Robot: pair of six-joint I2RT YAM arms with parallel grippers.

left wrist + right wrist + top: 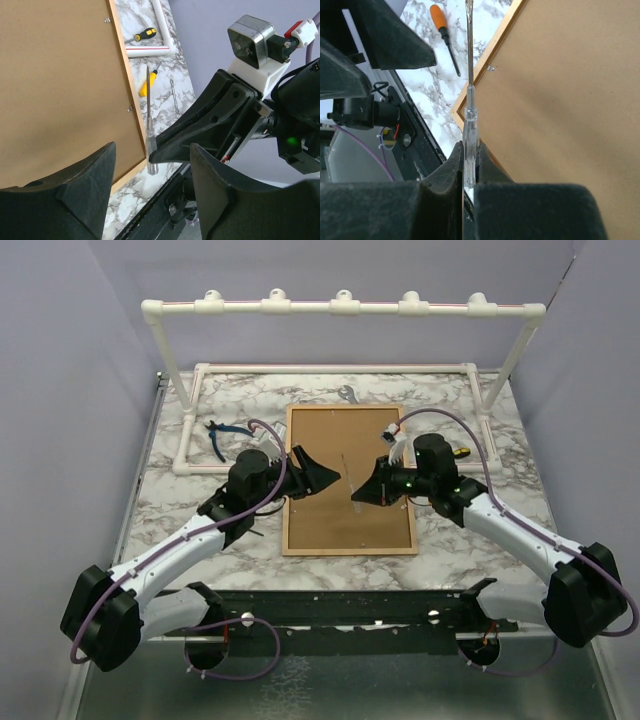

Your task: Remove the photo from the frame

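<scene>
Plain lavender-grey walls (70, 360) enclose on three sides a white-and-grey marble-patterned table (165, 495), evenly lit, with a white pipe rack (340, 306) standing at its far end.

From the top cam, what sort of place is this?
Likely a robot lab test cell: plain walls box in a marble-patterned table, a white pipe rack stands over its far half, left arm and right arm bolted at the near edge.

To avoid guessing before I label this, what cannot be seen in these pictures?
The photo: all views, hidden under the face-down frame.
The metal tabs on its back: top view, too small.
Tip of the screwdriver: right wrist view, cut by top edge.
</scene>
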